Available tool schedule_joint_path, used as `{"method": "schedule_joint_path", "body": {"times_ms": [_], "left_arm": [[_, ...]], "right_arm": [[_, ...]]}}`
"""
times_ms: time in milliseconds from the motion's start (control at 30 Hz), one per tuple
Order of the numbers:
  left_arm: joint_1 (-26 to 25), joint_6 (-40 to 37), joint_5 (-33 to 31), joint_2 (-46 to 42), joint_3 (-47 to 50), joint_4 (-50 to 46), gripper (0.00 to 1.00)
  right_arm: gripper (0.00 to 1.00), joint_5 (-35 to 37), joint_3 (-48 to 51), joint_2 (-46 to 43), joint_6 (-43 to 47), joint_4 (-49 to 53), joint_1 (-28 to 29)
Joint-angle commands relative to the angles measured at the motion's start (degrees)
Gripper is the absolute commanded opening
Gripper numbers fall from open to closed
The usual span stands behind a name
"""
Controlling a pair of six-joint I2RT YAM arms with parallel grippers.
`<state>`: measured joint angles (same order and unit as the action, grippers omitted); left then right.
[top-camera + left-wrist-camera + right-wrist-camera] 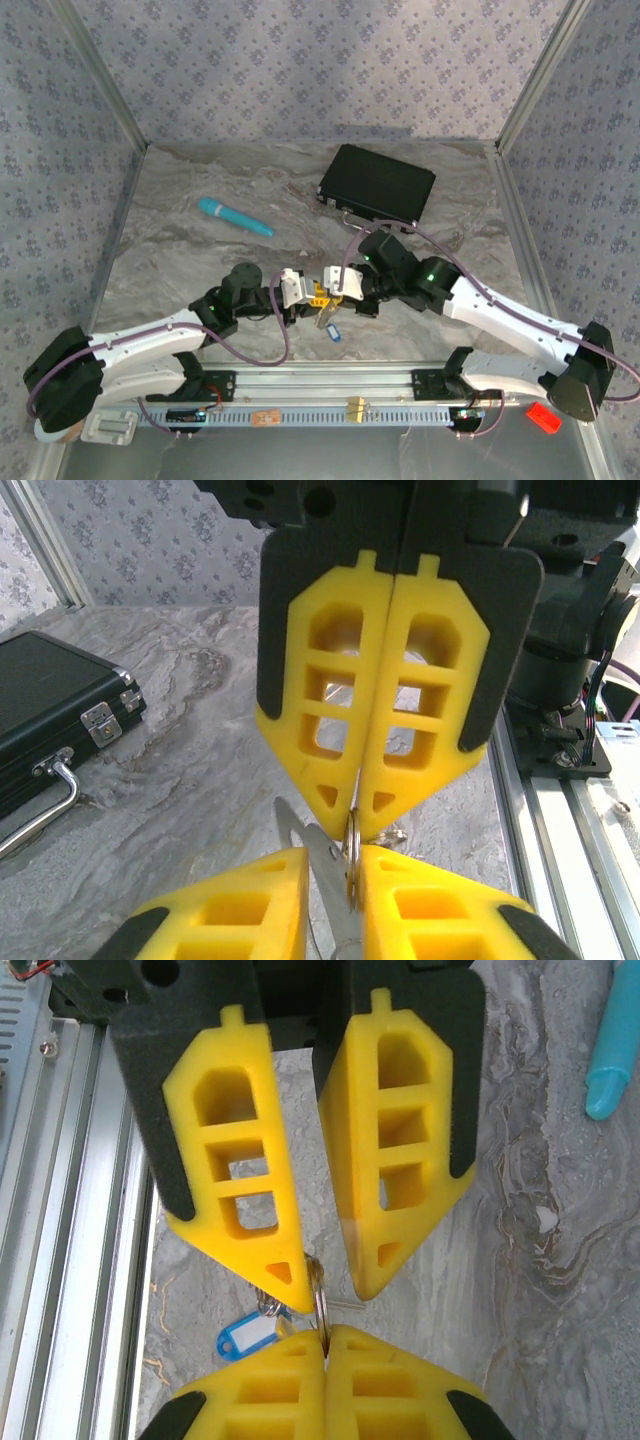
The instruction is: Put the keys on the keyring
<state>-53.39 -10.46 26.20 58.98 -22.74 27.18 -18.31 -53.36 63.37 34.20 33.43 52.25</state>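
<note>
Tip to tip over the near middle of the bench (200,270): left pincer (355,812) and right pincer (328,1290).

Right pincer clenched, its yellow fingers pressed flat together and nipping the keyring (352,848), a thin silvery loop, at their very tips.

Left pincer with fingers parted, straddling the same loop and a silvery key blade (312,858) slanting through the gap. Whether pressing on either: cannot tell.

Keyring between the two pincers, touching the tip of one left finger in the right wrist view.

Just beside the loop and below the pincers, over bare bench next to the front rail (70,1210): blue key (245,1340) tag.

Well apart, toward the back of the bench: black case (377,184) lying flat, latches and handle on the side facing the arms. Teal pen (234,216) to its left, lying slantwise.
</note>
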Motion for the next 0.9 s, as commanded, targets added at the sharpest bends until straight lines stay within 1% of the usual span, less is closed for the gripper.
{"method": "schedule_joint_path", "body": {"times_ms": [0,100,167,233,300,333,433,633,867], "left_arm": [[-0.3,0.4,0.9,0.2,-0.7,2.9,0.14],[-0.3,0.3,1.1,-0.2,-0.4,3.1,0.03],[-0.3,0.3,1.1,-0.6,-0.1,3.5,0.00],[-0.3,0.6,1.1,-1.0,0.4,4.3,0.00],[-0.3,1.2,1.0,-1.4,1.1,5.7,0.00],[-0.3,1.5,1.0,-1.4,1.4,6.3,0.00],[-0.3,2.3,0.7,-1.2,2.1,8.3,0.00],[-0.3,3.3,0.6,-0.9,2.4,10.0,0.00],[-0.3,3.7,1.4,-1.1,2.7,11.2,0.00]], "right_arm": [[0.00,0.8,-2.1,0.5,1.2,1.3,0.7],[0.00,1.1,-1.7,0.4,0.9,1.2,0.8],[0.01,1.0,-0.5,-1.2,-0.2,-0.6,0.6],[0.17,1.2,1.7,-4.0,-2.3,-3.9,-0.2],[0.21,0.6,5.2,-7.7,-5.2,-7.8,-1.5],[0.22,0.3,6.5,-9.1,-6.5,-9.2,-2.1],[0.28,0.8,10.7,-12.1,-9.6,-12.2,-2.3],[0.31,0.3,14.1,-11.4,-12.7,-15.9,-1.5],[0.33,2.5,15.5,-10.0,-11.7,-18.3,-1.2]]}}
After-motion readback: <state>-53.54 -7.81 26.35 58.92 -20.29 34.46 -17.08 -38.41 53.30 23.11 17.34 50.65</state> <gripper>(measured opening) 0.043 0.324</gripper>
